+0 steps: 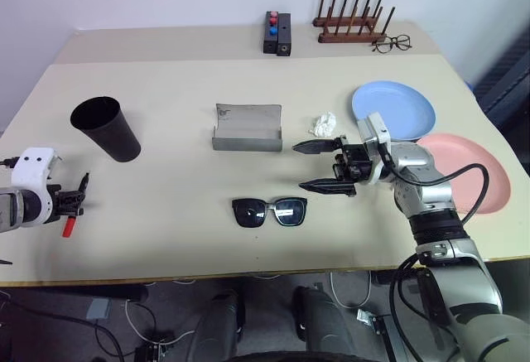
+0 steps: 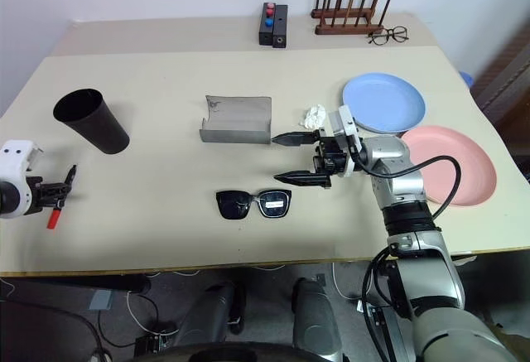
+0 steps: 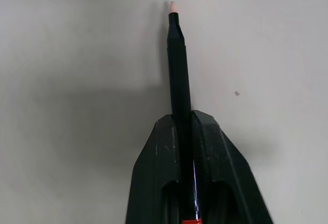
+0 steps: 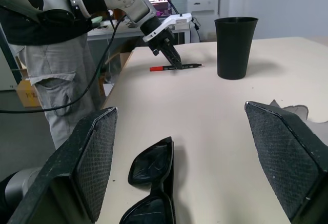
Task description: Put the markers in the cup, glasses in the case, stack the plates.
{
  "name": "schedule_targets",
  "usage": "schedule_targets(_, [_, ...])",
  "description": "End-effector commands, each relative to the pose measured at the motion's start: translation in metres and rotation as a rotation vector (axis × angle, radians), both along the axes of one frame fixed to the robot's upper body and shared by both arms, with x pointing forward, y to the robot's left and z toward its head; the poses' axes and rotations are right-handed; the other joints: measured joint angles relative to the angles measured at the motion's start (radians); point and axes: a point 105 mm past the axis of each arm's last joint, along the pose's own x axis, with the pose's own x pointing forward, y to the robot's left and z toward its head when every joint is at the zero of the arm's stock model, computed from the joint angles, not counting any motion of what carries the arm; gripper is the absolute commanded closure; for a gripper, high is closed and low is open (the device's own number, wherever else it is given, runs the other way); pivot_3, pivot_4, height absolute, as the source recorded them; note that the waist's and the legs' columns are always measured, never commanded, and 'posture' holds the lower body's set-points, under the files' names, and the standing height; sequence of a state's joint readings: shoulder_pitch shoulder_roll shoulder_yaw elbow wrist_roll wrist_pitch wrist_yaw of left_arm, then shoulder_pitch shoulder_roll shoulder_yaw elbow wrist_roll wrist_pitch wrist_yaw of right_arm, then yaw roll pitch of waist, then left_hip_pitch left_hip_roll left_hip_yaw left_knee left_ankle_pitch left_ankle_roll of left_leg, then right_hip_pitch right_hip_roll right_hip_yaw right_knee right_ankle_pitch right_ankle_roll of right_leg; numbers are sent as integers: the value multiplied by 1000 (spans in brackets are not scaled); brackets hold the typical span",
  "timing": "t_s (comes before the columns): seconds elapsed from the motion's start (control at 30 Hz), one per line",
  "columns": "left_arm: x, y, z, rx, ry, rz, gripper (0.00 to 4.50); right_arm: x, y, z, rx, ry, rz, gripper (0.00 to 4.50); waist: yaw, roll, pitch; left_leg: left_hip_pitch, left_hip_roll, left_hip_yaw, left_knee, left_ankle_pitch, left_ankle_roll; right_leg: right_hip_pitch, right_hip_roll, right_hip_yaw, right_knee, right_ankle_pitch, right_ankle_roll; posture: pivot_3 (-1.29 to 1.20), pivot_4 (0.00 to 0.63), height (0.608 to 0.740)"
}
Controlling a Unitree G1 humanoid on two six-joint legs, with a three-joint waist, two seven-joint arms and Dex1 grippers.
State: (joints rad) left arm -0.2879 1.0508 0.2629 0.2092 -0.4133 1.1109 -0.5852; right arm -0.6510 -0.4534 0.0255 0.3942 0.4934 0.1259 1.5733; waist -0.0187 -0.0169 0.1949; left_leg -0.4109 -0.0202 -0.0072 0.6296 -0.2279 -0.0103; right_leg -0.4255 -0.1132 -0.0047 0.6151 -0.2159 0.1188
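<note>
We are seeing a marker (image 4: 176, 67) lying flat on the surface (image 1: 166, 213) at the far left of the head views, its red end (image 1: 68, 228) toward the near edge. The left pincer (image 1: 80, 190) is closing on its dark barrel; in the left wrist view both fingers (image 3: 154, 172) are pressing the barrel, with the pale tip (image 3: 172, 6) sticking out beyond them. Its long axis is running along the pincer.

Up and to the right of it the cup (image 1: 106, 128) is standing upright, apart from the marker. At centre the grey case (image 1: 246, 127) is lying open, and below it the glasses (image 1: 269, 211) are resting lenses toward us. The right pincer (image 1: 325, 166) is hovering up and to the right of the glasses with fingers spread wide, gripping nothing. A crumpled white scrap (image 1: 324, 123) is lying between the case and the blue plate (image 1: 394, 109); the pink plate (image 1: 465, 171) is sitting lower right, partly behind the right arm.

At the upper edge we are noting a black block (image 1: 277, 32), a wooden peg rack (image 1: 351, 21) and thin-framed eyeglasses (image 1: 391, 44). The surface is pale beige, against a white wall. In the right wrist view a person (image 4: 51, 55) is standing beyond the surface's end.
</note>
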Motion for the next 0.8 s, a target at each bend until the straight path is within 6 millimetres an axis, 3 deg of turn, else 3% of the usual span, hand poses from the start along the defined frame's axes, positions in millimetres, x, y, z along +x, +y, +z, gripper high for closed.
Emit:
schedule_targets(0.03, [-2,3,11,17,-40,8,4417,0,-4,12,19,-49,-9,450,-1,0,0,0,0,0,0,0,0,0,0,0,0,0,0,0,150,740])
schedule_targets(0.1, [-1,-6,15,-14,-74,-32,4417,1,-4,12,18,-48,-11,450,0,0,0,0,0,0,0,0,0,0,0,0,0,0,0,0,150,740])
schedule_targets(0.23, [-8,-51,25,-115,-120,-235,4417,3,-4,12,18,-48,-15,450,1,0,0,0,0,0,0,0,0,0,-1,0,0,0,0,0,150,740])
schedule_targets(0.4, [-30,-102,17,-185,-43,-422,4417,6,-5,13,19,-52,-24,450,3,0,0,0,0,-1,1,0,0,0,-1,0,0,-1,-3,0,150,740])
schedule_targets(0.5, [-27,-117,14,-171,-86,-487,4417,7,-6,15,27,-58,-40,450,3,0,0,0,0,-1,0,0,0,0,-1,0,0,-2,-4,0,150,740])
schedule_targets(0.63, [16,-137,60,-142,-515,-509,4417,11,-8,20,48,-72,-74,450,11,-1,0,0,0,-1,2,0,0,0,0,0,0,-1,-4,0,150,740])
schedule_targets(0.73, [35,-153,92,-219,-711,-528,4417,15,-9,26,72,-81,-107,450,20,-3,0,0,0,-1,4,1,-1,3,0,0,-1,1,-3,0,150,740])
schedule_targets(0.8, [51,-164,124,-218,-924,-495,4417,22,-9,35,136,-81,-152,450,23,-3,0,0,-1,0,5,1,-1,3,0,0,-1,1,-2,0,150,740])
